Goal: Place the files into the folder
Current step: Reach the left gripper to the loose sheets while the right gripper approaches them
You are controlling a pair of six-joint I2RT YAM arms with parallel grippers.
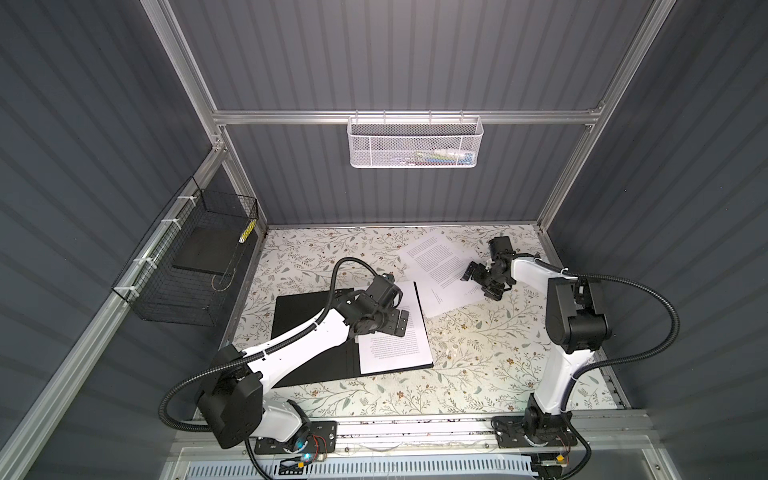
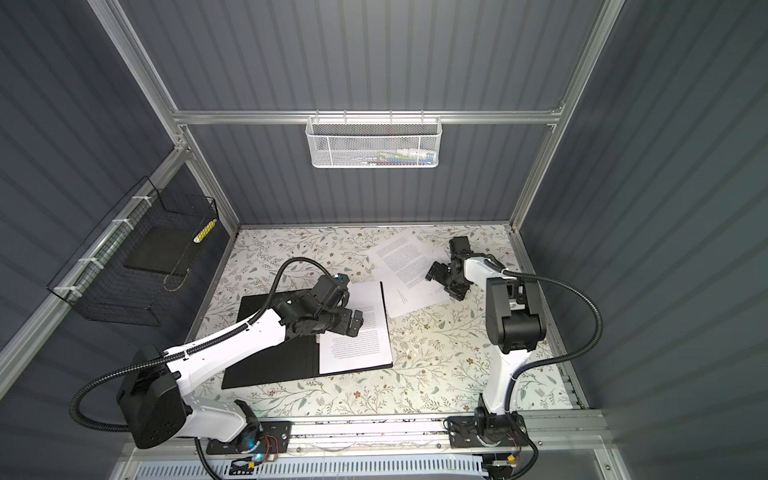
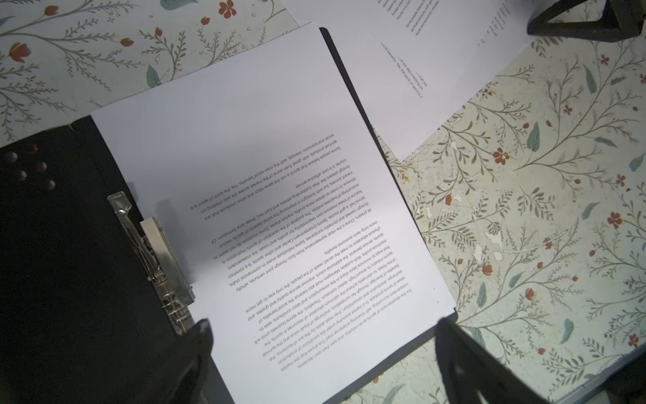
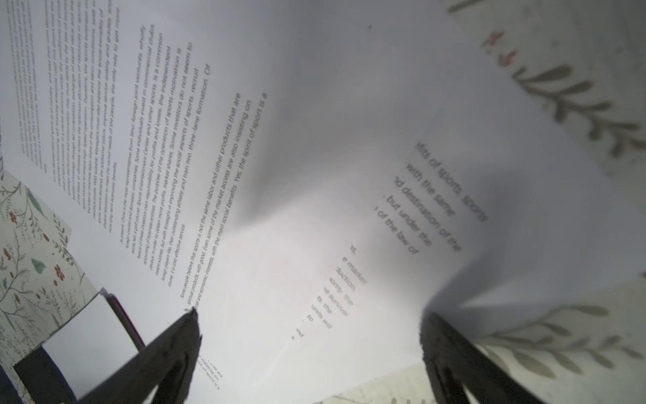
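Currently left gripper [image 1: 400, 322] and right gripper [image 1: 481, 283] gape empty; we risk crumpling or double-picking overlapped files [image 1: 432, 259] beside folder [image 1: 299, 316].

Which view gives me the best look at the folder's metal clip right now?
The left wrist view: the metal clip shows sharp and close on the open folder, beside the sheet. In both top views the left arm hides nearly all of it. The right wrist view misses it.
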